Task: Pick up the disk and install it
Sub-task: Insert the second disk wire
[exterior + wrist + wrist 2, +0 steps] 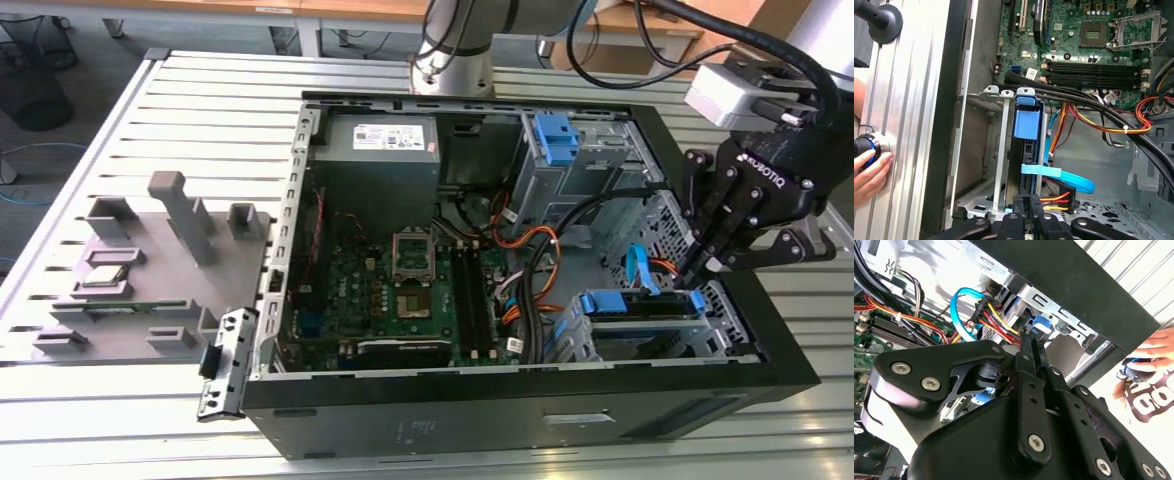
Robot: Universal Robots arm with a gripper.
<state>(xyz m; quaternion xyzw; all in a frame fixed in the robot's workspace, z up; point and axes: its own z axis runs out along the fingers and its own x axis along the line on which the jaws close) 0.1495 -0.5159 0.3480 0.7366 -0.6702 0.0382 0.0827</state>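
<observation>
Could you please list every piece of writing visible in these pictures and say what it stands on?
Nothing can be quoted as a whole text.
Gripper: white maker's lettering on its body, a brand mark, left unquoted.
Power supply sticker: print too small to read.
Motherboard: markings too small to read.
Case front: pale marking, too blurred to read.
Shirt: large letters, cut off, no whole word.

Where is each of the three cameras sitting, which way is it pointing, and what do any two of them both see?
Exterior view: off the arm, above, looking down into the open computer case; the arm and gripper show.
Second wrist view: on the arm, looking past the gripper at the drive cage; a person's hand shows.
First wrist view: on the arm, looking over the disk toward the motherboard.
Shared: both wrist views show the orange-and-yellow cables.
</observation>
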